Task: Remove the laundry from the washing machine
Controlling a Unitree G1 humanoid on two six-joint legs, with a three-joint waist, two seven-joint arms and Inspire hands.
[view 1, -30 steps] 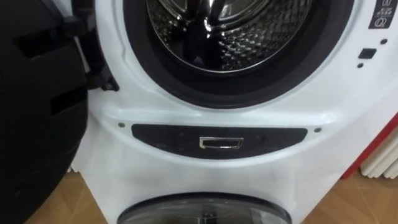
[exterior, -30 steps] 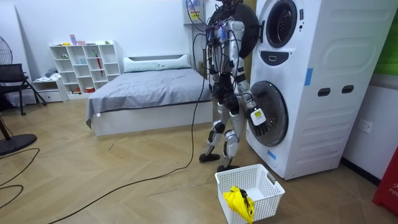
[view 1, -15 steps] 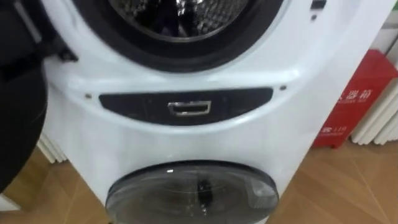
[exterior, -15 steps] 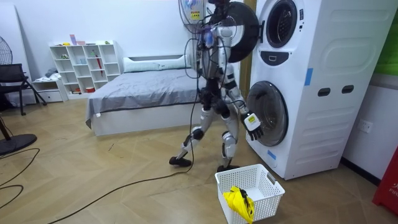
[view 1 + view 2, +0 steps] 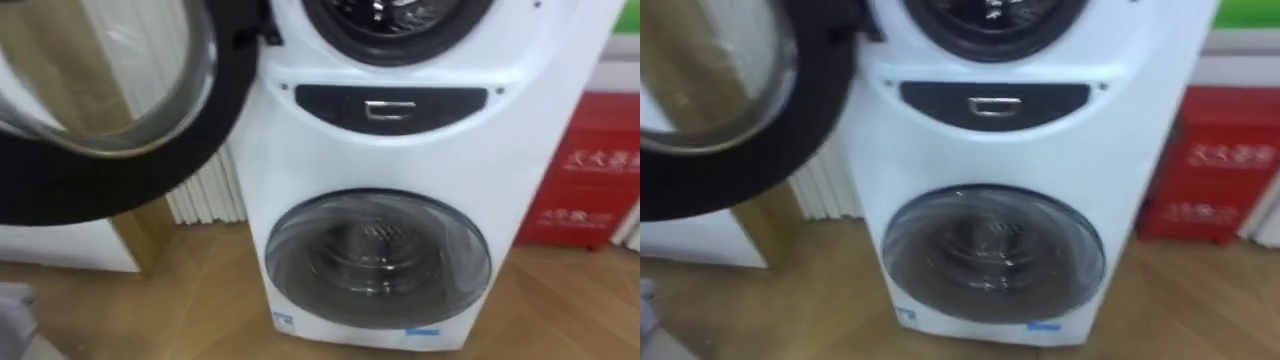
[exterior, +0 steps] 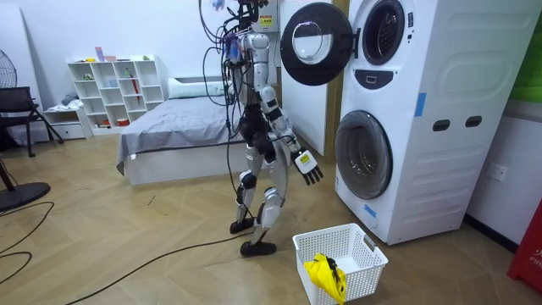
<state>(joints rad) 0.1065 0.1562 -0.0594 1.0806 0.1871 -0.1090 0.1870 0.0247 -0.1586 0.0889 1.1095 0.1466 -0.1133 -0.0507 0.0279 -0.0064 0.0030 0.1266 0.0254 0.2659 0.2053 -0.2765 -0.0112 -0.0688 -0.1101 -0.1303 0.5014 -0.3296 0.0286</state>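
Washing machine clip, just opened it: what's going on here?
The robot stands a little way off the stacked washer, facing it. The upper door hangs wide open; the lower door is shut. Its right hand is open and holds nothing, out in front at about hip height. A white basket on the floor before the machine holds a yellow cloth.

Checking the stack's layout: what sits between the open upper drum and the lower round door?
A dark curved panel with a small metallic handle; both eye views show it.
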